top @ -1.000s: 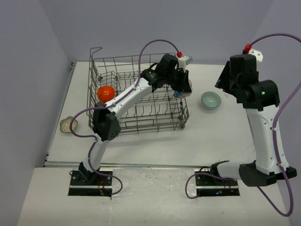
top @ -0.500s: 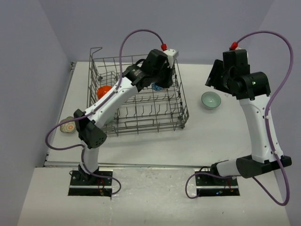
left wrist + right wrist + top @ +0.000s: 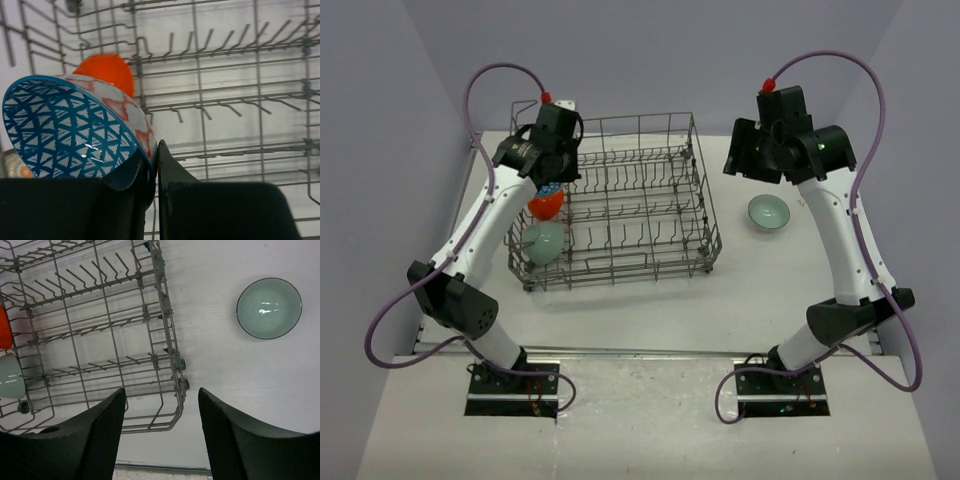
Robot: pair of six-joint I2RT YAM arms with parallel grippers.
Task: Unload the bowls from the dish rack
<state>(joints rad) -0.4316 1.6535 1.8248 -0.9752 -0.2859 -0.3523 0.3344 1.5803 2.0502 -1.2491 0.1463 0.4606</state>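
White table (image 3: 770,300) is carrying three things directly: the rack (image 3: 620,262), one mint bowl (image 3: 769,211) and a small patterned dish. Rack is standing flat at the far left-centre. Bowl is sitting upright, mouth up, on bare tabletop to the rack's right — near it, not touching.

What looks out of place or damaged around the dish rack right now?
Nothing looks spilled or broken. The patterned bowl hangs tilted, pinched by its rim in the left gripper above the dish rack; the mint bowl on the table sits upright.
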